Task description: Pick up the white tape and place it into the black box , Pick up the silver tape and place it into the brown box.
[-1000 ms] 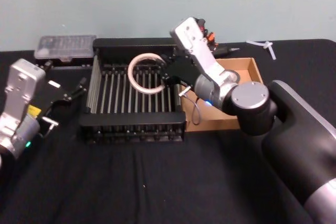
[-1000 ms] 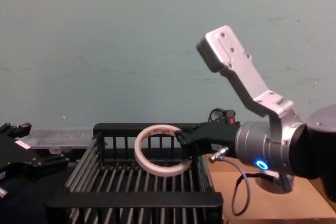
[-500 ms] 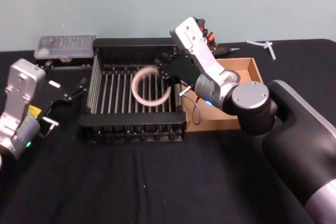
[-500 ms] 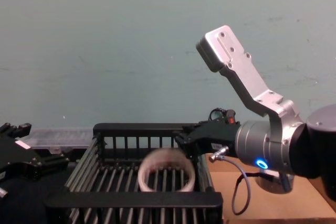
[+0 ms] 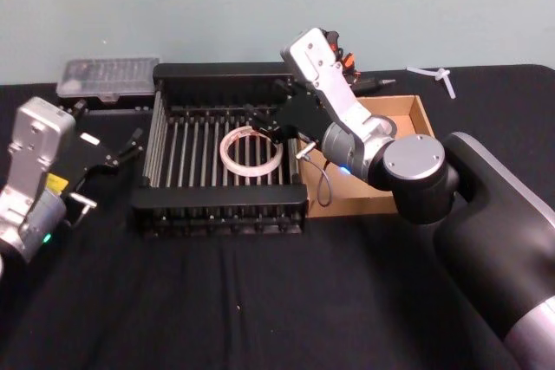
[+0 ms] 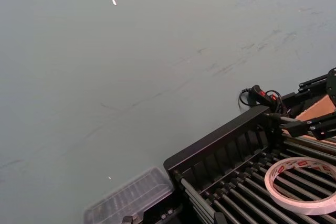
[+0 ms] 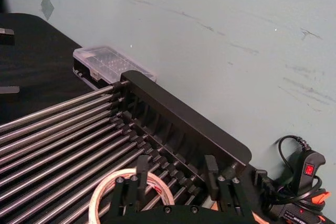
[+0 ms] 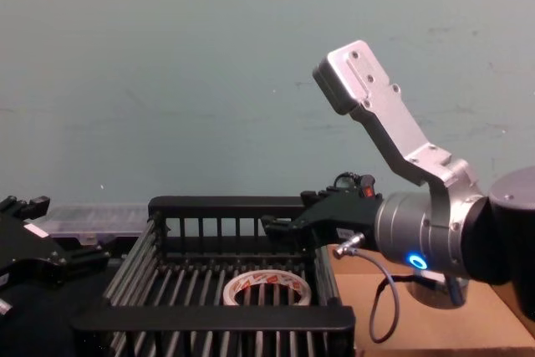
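Below the spread fingers of the right gripper (image 5: 276, 131) sits the black box (image 5: 221, 71), and that is where the work is. To my eye the right arm hangs over the box's right wall so that a released roll falls on the bars inside, not on the table. Beside the box, on the far side of that arm from the fingers, the brown box (image 5: 401, 107) lies half covered by the arm; I can see the silver tape in it, partly hidden. Far off to the left, clear of the box, the left gripper (image 5: 121, 152) idles low over the table, and its fingers stand fully open. Just under the right fingertips, apart from them, the white tape (image 5: 251, 151) lies flat on the bars, so the first half looks done.
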You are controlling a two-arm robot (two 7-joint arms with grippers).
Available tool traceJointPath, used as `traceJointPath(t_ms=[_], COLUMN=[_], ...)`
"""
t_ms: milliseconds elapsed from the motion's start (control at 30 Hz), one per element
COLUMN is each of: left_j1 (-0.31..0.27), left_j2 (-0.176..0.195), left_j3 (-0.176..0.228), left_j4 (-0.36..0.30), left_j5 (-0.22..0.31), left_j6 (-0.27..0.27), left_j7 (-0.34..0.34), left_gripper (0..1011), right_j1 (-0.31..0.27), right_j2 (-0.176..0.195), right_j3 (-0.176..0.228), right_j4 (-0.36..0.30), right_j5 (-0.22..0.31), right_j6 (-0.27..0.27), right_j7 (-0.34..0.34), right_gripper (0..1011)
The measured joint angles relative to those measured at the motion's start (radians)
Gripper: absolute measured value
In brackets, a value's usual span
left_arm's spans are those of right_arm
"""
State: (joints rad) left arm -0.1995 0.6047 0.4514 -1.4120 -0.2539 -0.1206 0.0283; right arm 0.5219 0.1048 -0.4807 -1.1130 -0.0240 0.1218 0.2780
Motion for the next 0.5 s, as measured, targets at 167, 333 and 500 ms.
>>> traceJointPath(t_ms=[167, 333, 500], left_j1=[0.0, 0.0, 0.0], left_j2=[0.0, 0.0, 0.0], left_j3=[0.0, 0.0, 0.0], left_j4=[0.0, 0.0, 0.0], left_j5=[0.0, 0.0, 0.0], left_j6=[0.0, 0.0, 0.0], left_j7=[0.0, 0.0, 0.0], left_gripper=[1001, 1001, 1001], right_j1=[0.0, -0.012, -0.035], right_j2=[0.0, 0.003, 0.015], right_j3=[0.0, 0.009, 0.027], right_j4=[-0.001, -0.021, -0.067], right_j5=[0.001, 0.001, 0.0], right_j6=[0.0, 0.002, 0.006], right_j7=[0.0, 0.009, 0.007], right_gripper=[799, 957, 1002])
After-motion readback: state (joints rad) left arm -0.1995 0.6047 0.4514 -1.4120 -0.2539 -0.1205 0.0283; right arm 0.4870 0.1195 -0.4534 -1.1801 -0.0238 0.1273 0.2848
